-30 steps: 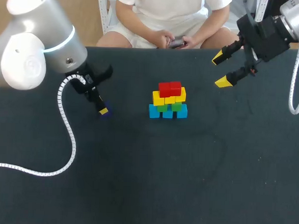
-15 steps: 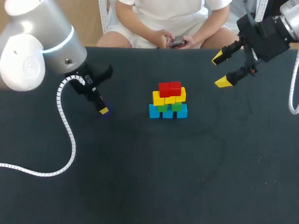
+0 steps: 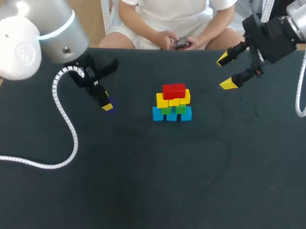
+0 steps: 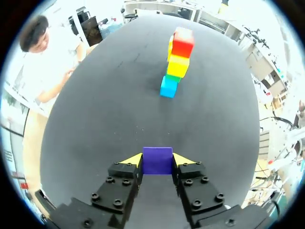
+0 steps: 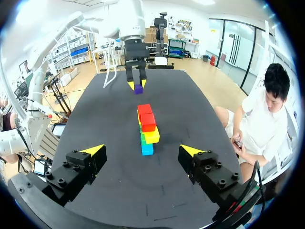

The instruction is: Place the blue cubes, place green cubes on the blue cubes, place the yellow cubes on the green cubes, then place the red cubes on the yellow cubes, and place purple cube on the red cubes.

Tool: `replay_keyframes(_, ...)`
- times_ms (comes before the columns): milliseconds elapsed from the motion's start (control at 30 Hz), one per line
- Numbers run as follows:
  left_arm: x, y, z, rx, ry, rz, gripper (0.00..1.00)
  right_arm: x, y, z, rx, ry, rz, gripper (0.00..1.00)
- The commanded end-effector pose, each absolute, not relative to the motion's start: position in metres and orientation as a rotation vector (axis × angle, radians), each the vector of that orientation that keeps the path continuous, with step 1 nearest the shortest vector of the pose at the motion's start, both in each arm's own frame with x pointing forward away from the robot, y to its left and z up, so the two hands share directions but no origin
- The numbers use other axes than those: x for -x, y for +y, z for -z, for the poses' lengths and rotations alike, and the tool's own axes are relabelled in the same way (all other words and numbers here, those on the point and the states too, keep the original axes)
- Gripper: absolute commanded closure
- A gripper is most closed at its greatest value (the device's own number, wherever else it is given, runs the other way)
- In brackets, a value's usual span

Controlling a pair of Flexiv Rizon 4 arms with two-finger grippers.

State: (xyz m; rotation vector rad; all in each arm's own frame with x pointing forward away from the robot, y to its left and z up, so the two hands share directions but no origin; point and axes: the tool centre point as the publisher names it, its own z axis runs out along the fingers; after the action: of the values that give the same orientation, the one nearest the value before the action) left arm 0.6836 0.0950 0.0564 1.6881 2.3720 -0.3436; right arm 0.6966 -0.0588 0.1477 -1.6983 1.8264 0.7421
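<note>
- The blue cubes [image 3: 171,115] form the bottom layer, side by side.
- The green cubes [image 3: 181,109] sit on the blue ones.
- The yellow cubes [image 3: 172,100] rest on the green, slightly skewed.
- The red cubes [image 3: 174,89] lie on top.
- The purple cube [image 4: 157,160] is apart from these, upright and clamped between the left gripper's [image 3: 107,107] fingers.

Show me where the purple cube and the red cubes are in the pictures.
purple cube [image 4: 157,160]: left wrist view, middle of the face toward the camera.
red cubes [image 3: 174,90]: head view, middle of the red layer.
</note>
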Motion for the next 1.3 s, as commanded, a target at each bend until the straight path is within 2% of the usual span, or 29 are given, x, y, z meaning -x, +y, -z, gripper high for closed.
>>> replay_keyframes(33,-0.686,0.088,-0.079,-1.717,2.356,0.331,1.0,-0.696,-0.059,-0.148,1.698,1.824,-0.743,0.0)
replay_keyframes(700,-0.684,0.012,-0.157,-1.899,2.154,0.365,1.0,-0.696,-0.059,-0.148,1.698,1.824,-0.743,0.0)
replay_keyframes(1300,-0.673,-0.016,-0.164,-1.933,2.04,0.447,1.0,-0.696,-0.059,-0.148,1.698,1.824,-0.743,0.0)
